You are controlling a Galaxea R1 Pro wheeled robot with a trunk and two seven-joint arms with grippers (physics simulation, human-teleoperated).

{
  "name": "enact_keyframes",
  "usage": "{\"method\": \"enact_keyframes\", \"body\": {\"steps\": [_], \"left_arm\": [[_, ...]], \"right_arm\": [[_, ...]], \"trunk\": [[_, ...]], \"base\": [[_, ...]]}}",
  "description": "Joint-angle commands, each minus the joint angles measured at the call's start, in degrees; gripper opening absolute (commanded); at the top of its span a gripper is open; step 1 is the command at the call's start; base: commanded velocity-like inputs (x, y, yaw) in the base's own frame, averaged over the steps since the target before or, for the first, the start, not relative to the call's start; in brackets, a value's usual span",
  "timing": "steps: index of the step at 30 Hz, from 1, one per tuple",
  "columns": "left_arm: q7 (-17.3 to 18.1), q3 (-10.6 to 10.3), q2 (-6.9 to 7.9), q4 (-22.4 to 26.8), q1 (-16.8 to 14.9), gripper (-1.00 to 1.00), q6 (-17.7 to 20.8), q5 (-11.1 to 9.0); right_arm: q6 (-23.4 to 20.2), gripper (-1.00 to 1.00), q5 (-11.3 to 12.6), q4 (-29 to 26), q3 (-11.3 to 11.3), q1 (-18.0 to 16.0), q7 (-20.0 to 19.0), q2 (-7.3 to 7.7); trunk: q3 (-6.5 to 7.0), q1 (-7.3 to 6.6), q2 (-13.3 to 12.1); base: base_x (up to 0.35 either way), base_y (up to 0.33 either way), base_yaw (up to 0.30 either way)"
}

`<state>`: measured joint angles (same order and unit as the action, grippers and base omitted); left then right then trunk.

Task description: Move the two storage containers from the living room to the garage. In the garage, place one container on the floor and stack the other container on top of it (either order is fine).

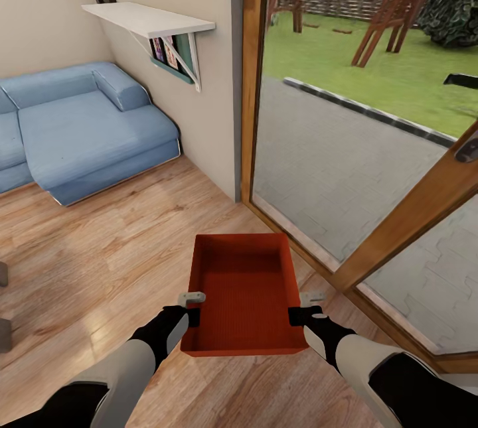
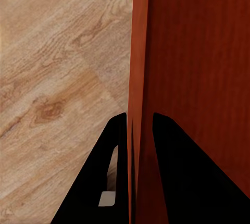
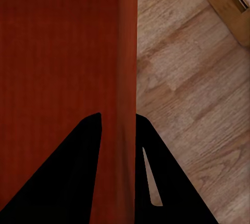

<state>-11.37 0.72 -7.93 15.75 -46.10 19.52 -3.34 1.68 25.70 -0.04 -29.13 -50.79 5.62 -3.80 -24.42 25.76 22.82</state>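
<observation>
One orange-red storage container (image 1: 242, 292), open-topped and empty, hangs in front of me above the light wood plank floor (image 1: 99, 262) of the living room. My left gripper (image 1: 193, 316) is shut on its left wall, and my right gripper (image 1: 296, 316) is shut on its right wall. In the left wrist view the dark fingers (image 2: 112, 146) straddle the thin red wall (image 2: 136, 78). The right wrist view shows the same: black fingers (image 3: 91, 140) clamp the container's wall (image 3: 126, 52), with wood floor beyond.
A blue sofa (image 1: 79, 129) stands at the left against the wall. A white wall shelf (image 1: 149, 20) hangs above it. A wood-framed glass door (image 1: 345, 149) stands close ahead on the right, with paving and grass outside.
</observation>
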Motion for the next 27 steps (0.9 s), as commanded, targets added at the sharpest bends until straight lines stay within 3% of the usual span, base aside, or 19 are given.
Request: {"method": "enact_keyframes", "body": {"steps": [1,27], "left_arm": [[-1.5,0.0,0.02,0.2,0.0,-1.0,0.5,1.3],[-1.5,0.0,0.03,0.2,0.0,-1.0,0.5,1.3]], "right_arm": [[0.3,-1.0,0.8,0.1,-0.7,0.0,0.2,-0.02],[0.3,-1.0,1.0,0.1,-0.6,0.0,1.0,-0.06]], "trunk": [[-0.08,0.03,0.1],[1.76,0.03,0.1]], "base": [[0.0,0.0,0.0],[0.0,0.0,0.0]]}}
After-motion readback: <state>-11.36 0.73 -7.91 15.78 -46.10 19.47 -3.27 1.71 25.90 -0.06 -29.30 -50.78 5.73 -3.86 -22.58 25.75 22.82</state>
